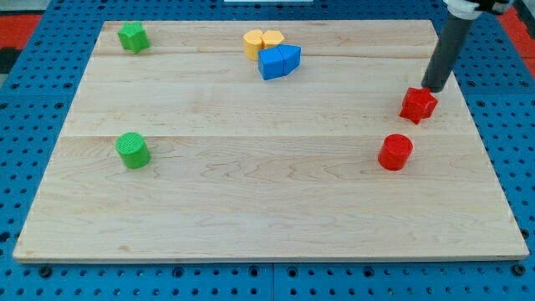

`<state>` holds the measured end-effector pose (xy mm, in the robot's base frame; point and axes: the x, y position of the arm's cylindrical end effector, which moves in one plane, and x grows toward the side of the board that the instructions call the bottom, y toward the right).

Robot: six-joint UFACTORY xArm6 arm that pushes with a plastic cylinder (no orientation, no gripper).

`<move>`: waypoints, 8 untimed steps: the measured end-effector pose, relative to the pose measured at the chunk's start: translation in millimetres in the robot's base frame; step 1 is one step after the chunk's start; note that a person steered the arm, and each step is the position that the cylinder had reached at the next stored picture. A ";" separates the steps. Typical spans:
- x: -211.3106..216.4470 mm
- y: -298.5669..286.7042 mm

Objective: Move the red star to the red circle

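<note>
Wooden worktop carries all blocks; I take the red circle as landmark. Far to its left stands a green cylinder, and a green star lies further up. Up and left of the circle, two yellow blocks touch two blue blocks. The red star is just above the circle and slightly right, near but apart. My tip touches the star's upper right side. My hand here is a dark rod, holding nothing. A good push goes down-left, slowly, through the star's centre, so it will not slip sideways.
</note>
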<state>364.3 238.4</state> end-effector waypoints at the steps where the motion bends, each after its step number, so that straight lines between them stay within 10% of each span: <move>1: 30.2 -25.5; 8: 85.1 -130.2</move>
<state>449.4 108.3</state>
